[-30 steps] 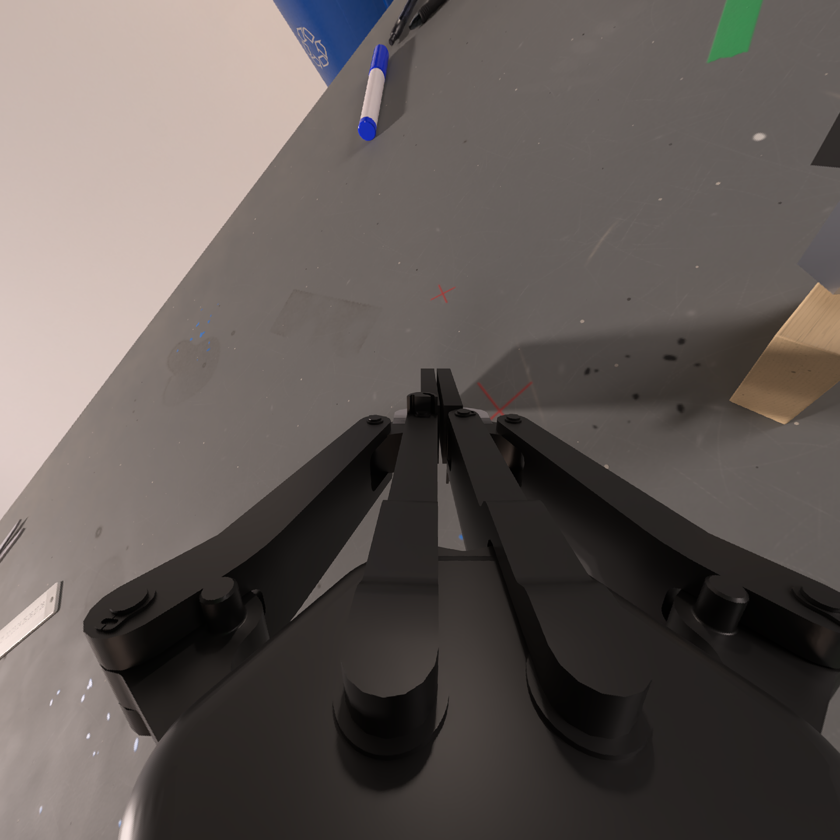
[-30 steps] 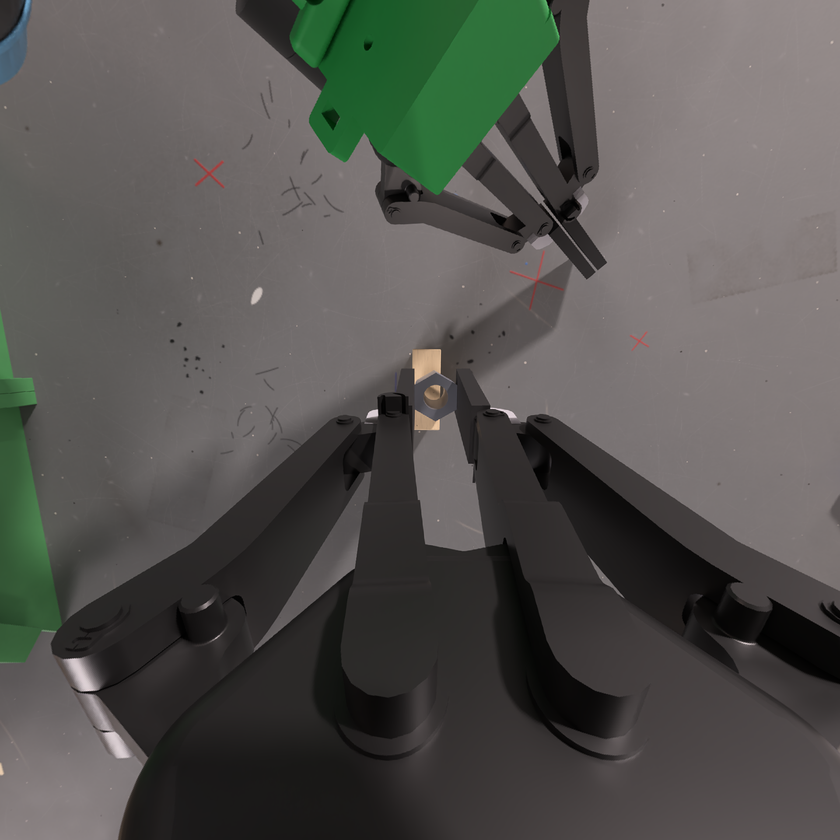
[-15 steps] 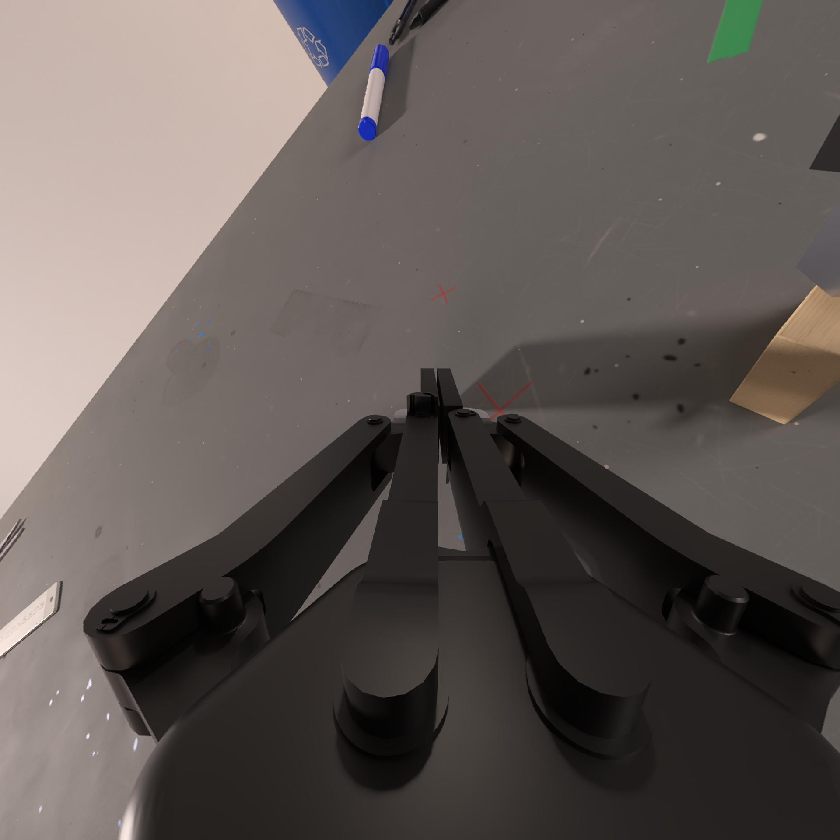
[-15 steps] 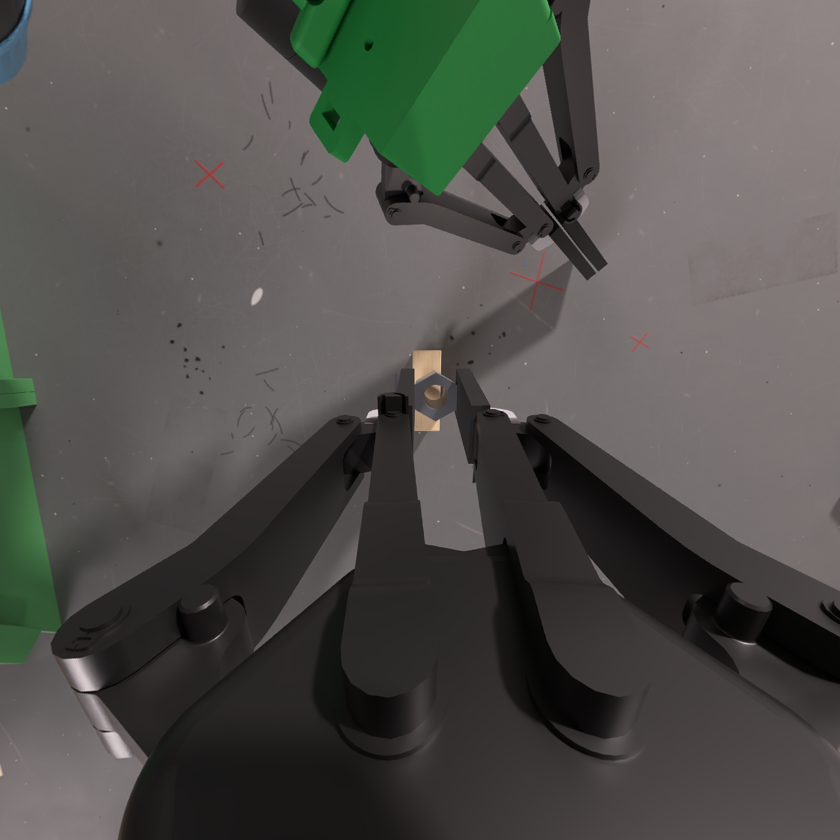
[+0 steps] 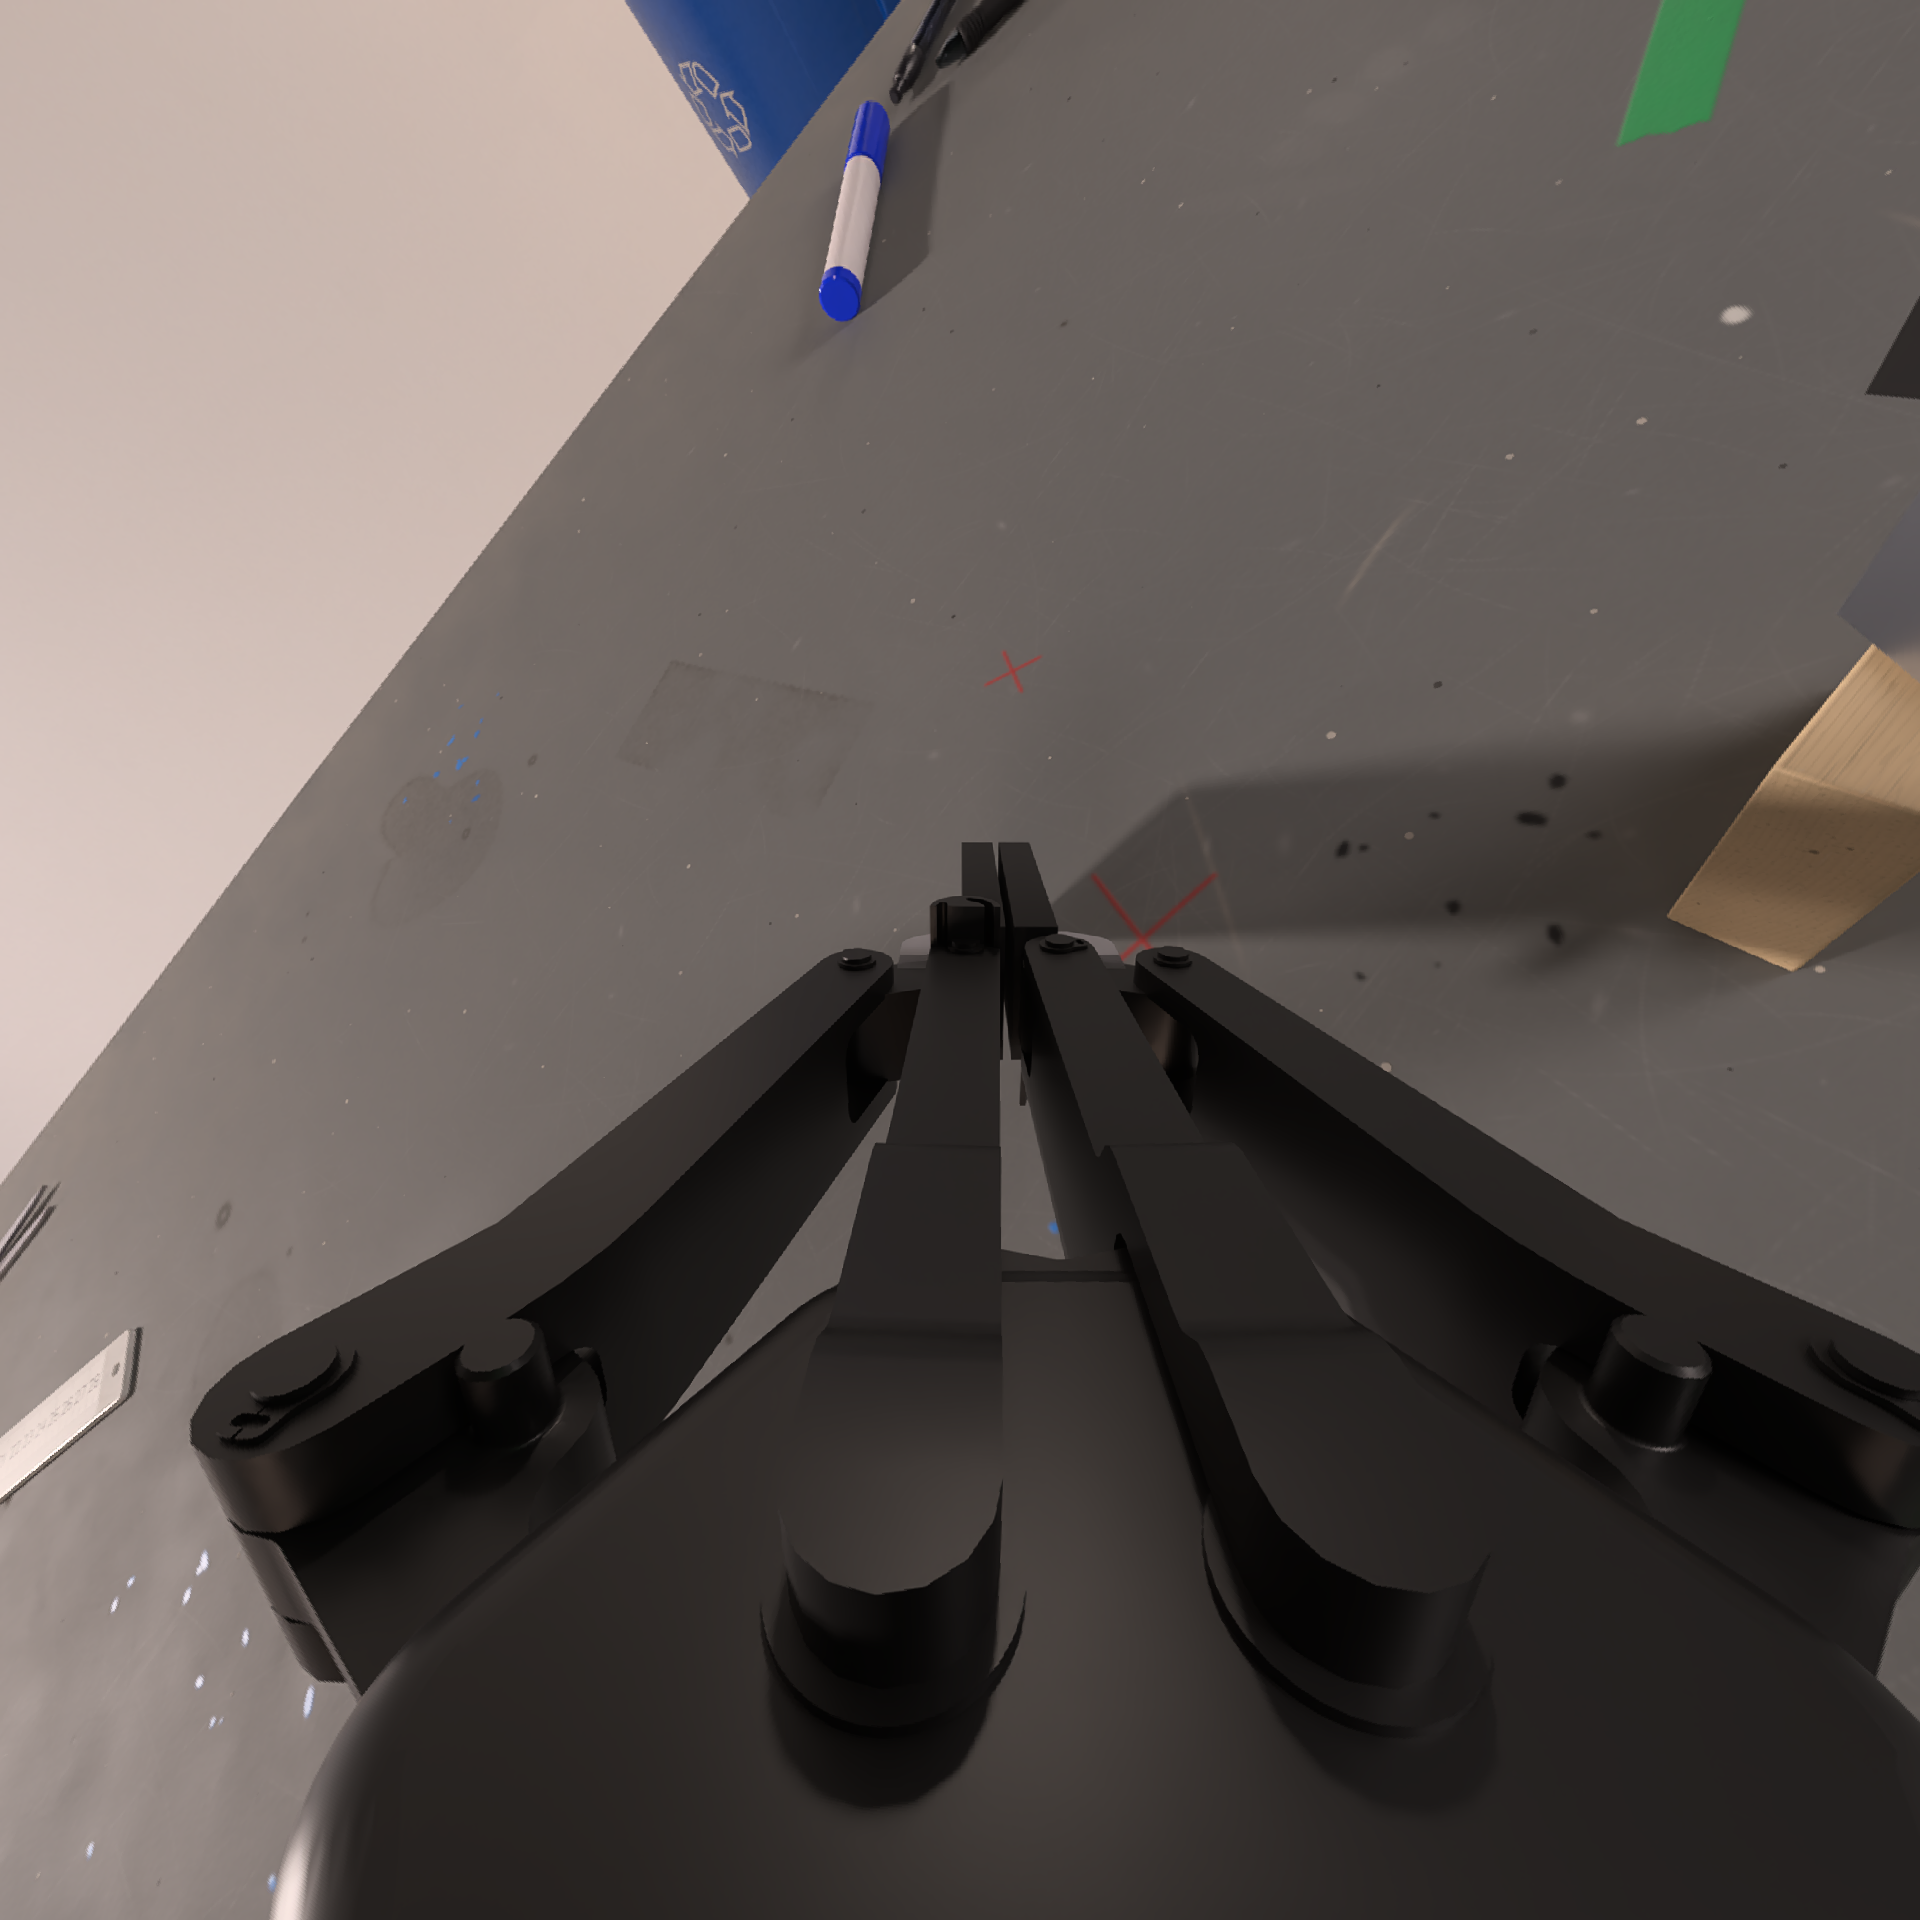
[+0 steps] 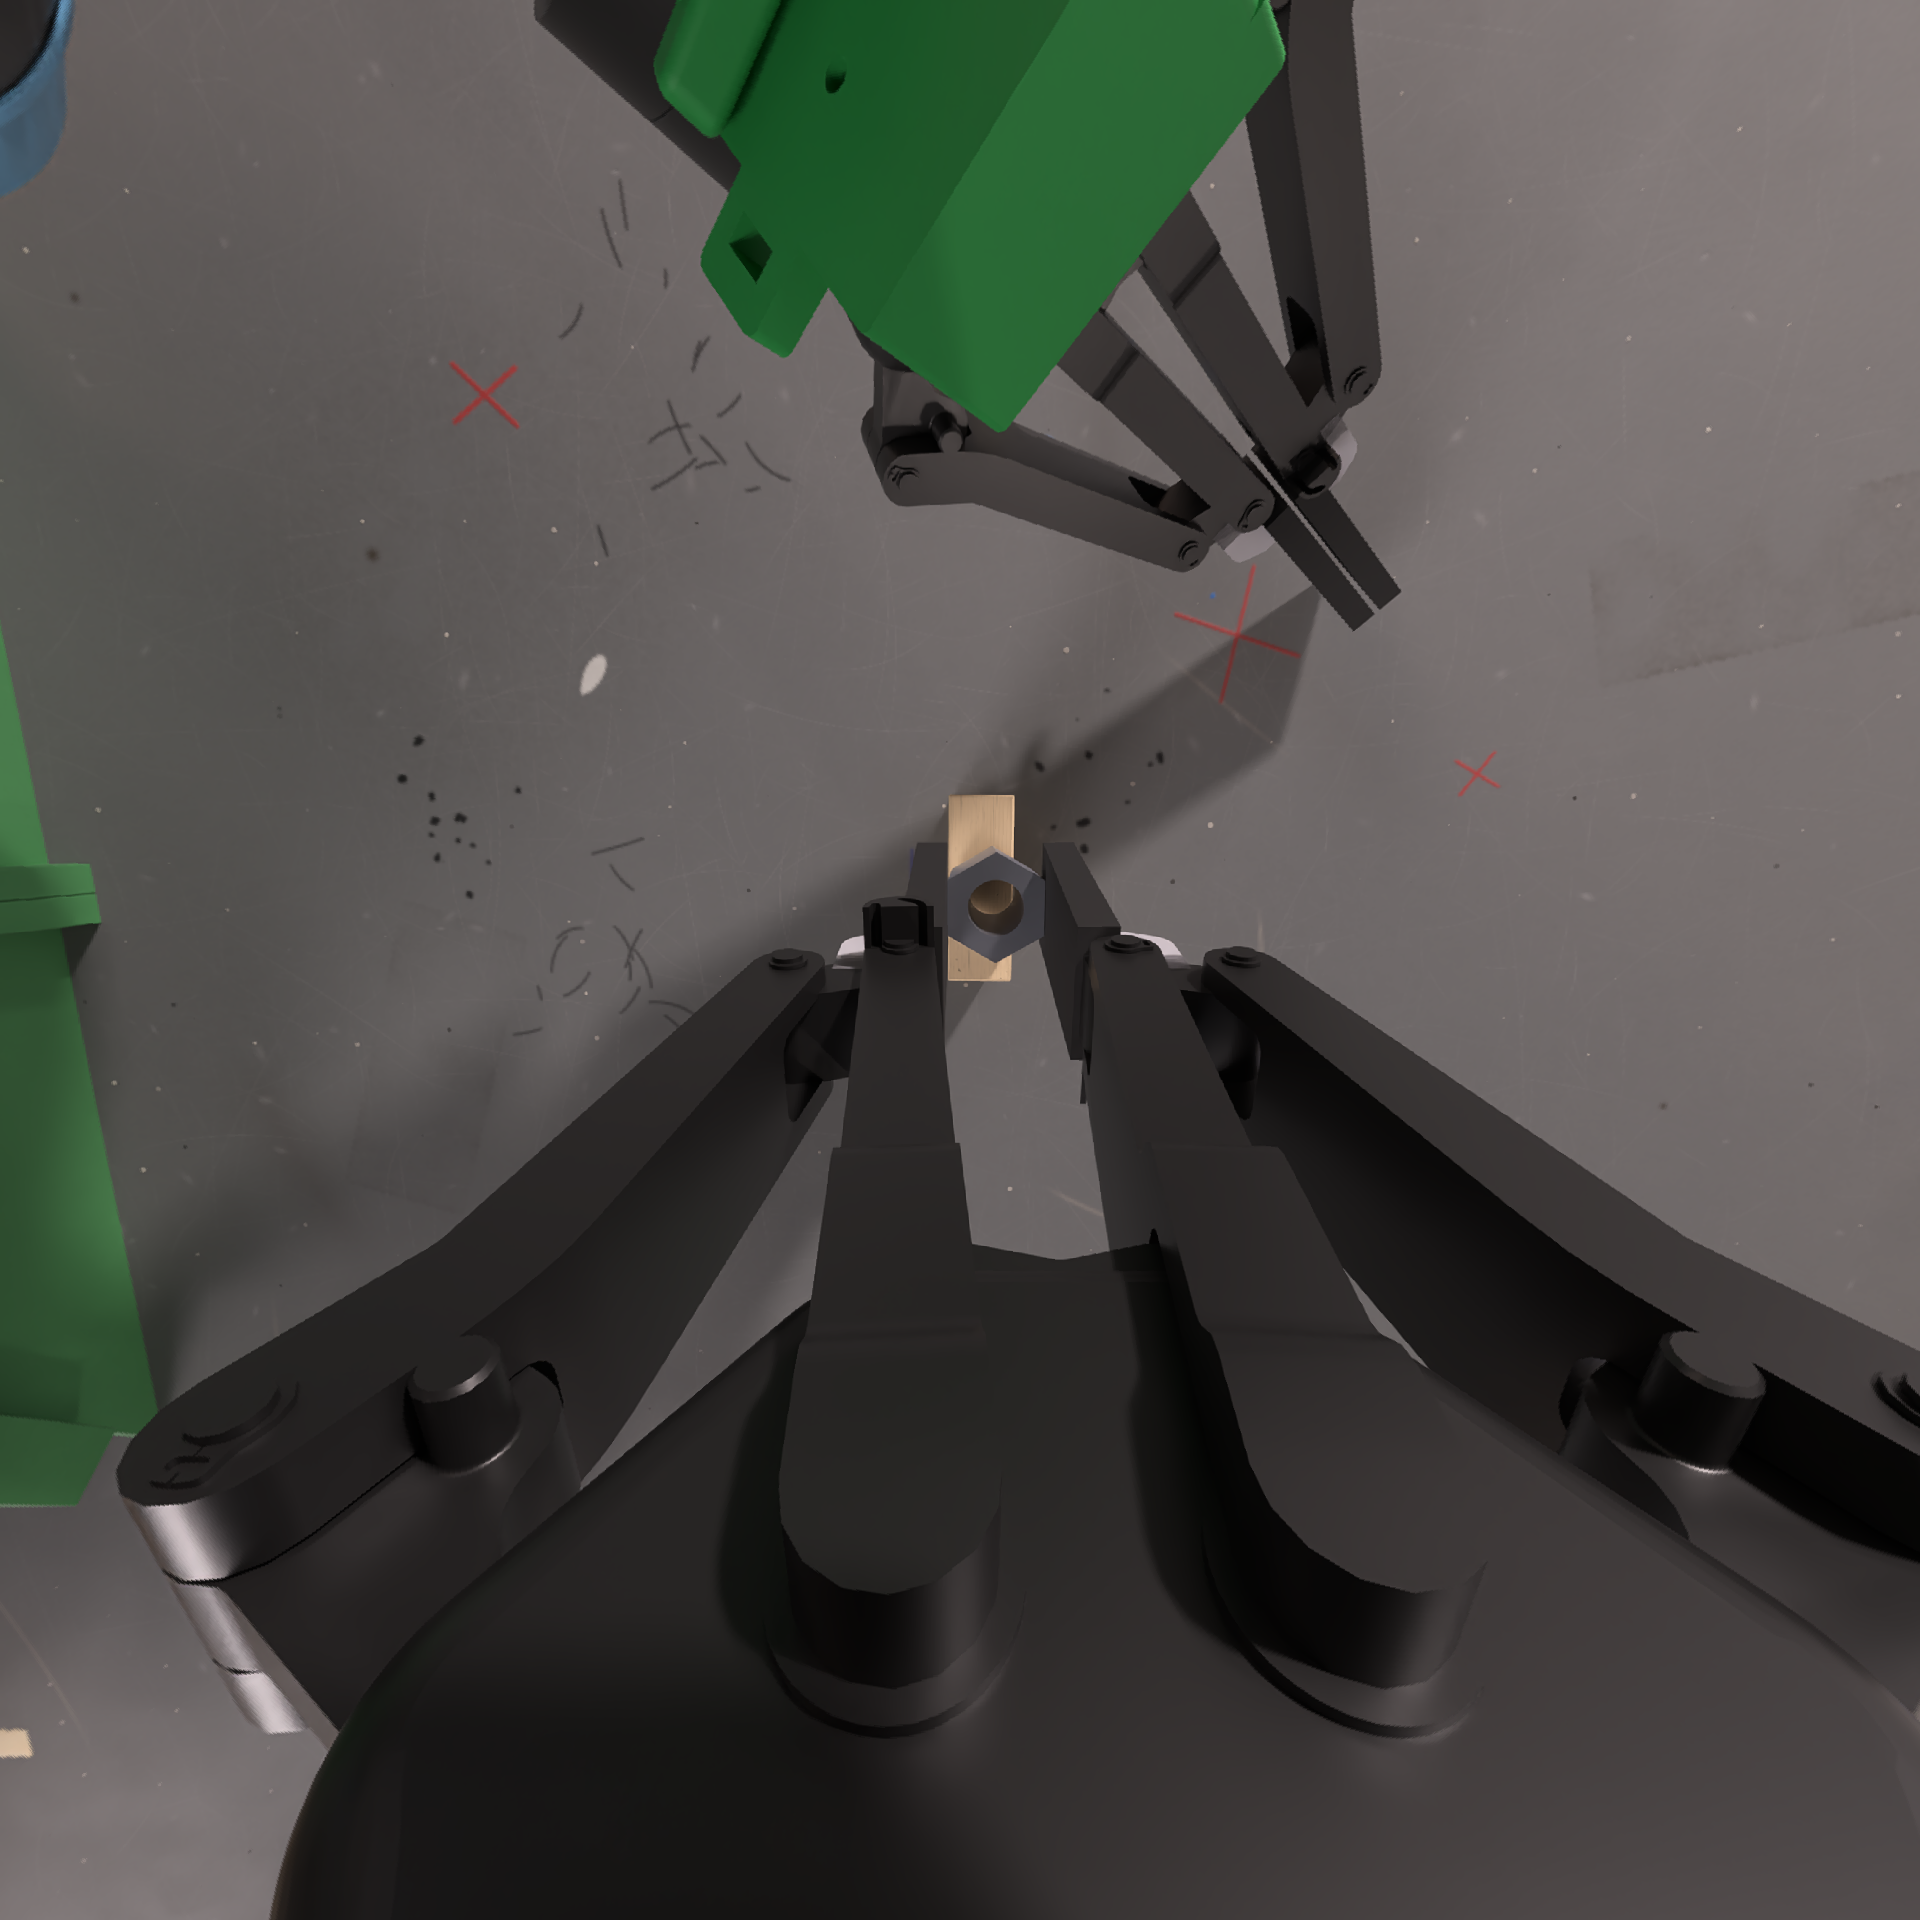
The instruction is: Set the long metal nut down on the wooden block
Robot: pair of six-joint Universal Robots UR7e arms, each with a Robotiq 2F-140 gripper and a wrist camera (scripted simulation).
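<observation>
The long metal nut [image 6: 992, 904] is grey and hexagonal. It stands upright, seen end-on, over the small wooden block [image 6: 980, 821]. My right gripper [image 6: 992, 883] points straight down and is shut on the nut, one finger on each side. In the left wrist view the block [image 5: 1808, 821] lies at the right edge with the nut [image 5: 1886, 613] at its top; I cannot tell whether they touch. My left gripper [image 5: 997, 862] is shut and empty, low over the grey table [image 5: 1247, 468] beside a red cross. It also shows in the right wrist view [image 6: 1361, 597].
A blue marker [image 5: 854, 208], black pens [image 5: 945, 31] and a blue bin [image 5: 748, 83] are at the table's far edge. Green tape [image 5: 1678, 73] lies far right. A metal tag [image 5: 62, 1413] lies near left. A green block [image 6: 42, 1143] stands left of my right gripper.
</observation>
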